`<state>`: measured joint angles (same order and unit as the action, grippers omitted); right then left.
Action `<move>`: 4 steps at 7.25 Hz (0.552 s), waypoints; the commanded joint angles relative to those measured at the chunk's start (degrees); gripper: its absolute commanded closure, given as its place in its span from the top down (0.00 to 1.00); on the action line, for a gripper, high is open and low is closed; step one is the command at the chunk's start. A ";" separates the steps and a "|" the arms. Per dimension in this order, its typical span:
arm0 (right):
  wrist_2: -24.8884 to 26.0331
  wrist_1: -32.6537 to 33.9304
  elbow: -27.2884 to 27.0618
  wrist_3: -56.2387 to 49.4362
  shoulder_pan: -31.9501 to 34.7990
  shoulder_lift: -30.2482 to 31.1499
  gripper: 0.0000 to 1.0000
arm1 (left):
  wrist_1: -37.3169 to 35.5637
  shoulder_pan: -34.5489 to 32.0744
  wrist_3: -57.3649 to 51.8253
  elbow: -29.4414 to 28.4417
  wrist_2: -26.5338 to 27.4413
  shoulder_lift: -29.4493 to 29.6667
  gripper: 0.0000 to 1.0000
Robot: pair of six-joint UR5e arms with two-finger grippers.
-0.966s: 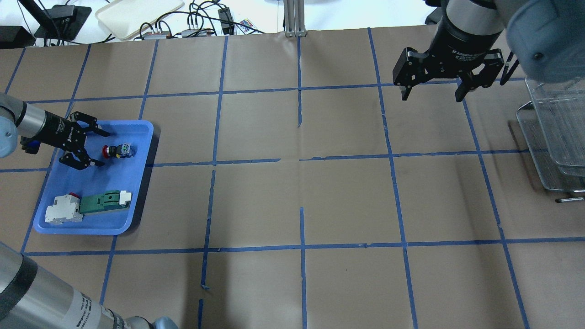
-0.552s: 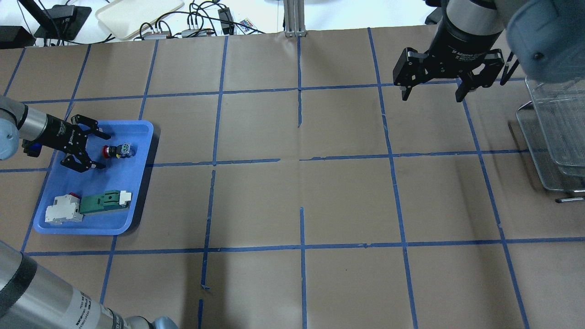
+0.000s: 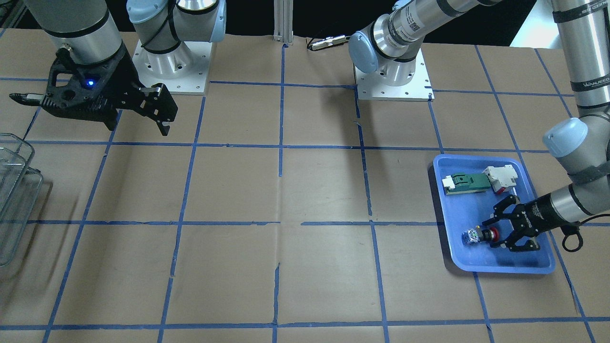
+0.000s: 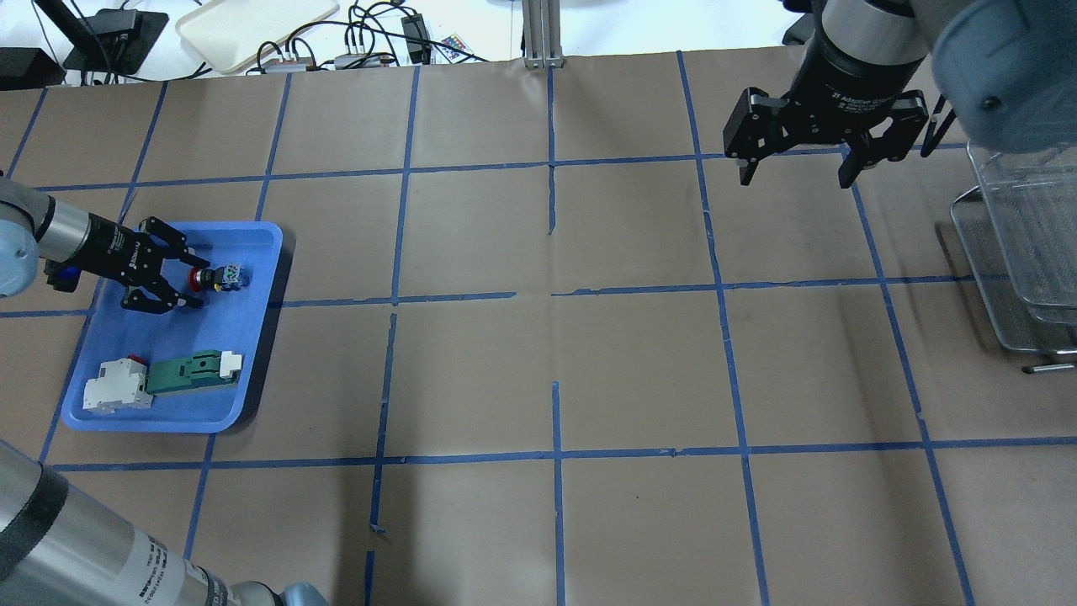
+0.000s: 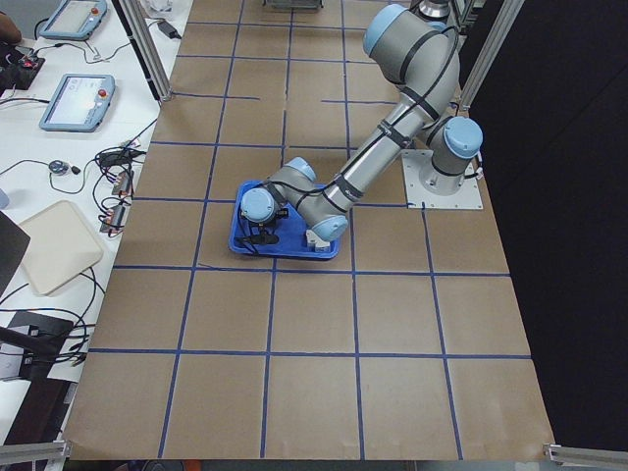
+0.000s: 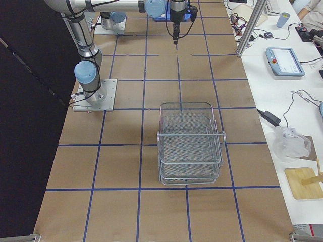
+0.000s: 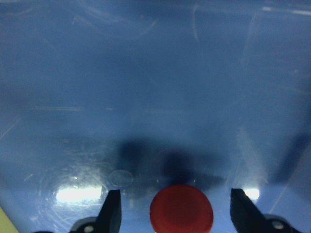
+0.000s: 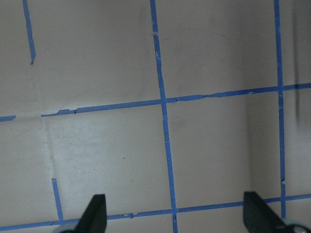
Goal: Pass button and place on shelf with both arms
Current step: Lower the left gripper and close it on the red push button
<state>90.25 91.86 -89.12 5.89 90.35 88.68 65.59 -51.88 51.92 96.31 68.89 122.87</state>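
The button lies on its side in the blue tray, red cap toward my left gripper. It also shows in the front view and as a red cap in the left wrist view. My left gripper is open, low in the tray, its fingers on either side of the red cap and apart from it. My right gripper is open and empty, held high over the table's far right. The wire-mesh shelf stands at the right edge, also seen in the right side view.
A green-and-white flat part and a white block lie in the tray's near half. The tray also shows in the front view. Cables and a white tray lie beyond the table's far edge.
My left gripper has moved down toward the button and its fingers now flank the red cap. The button and the right arm have not moved.
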 commanded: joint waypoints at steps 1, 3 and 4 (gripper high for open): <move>-0.07 0.24 0.00 -0.09 0.00 0.00 1.00 | 0.15 0.03 -0.24 -0.16 0.11 0.00 0.00; -0.25 0.24 0.00 0.00 0.00 0.00 1.00 | 1.29 0.12 -0.15 -0.34 -0.16 -0.70 0.00; 0.19 0.16 0.00 -0.09 0.00 0.00 1.00 | 3.21 0.03 -0.07 -0.77 -0.33 -1.49 0.00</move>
<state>90.13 92.09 -89.12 5.86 90.35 88.68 67.05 -51.82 51.78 95.86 68.76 122.21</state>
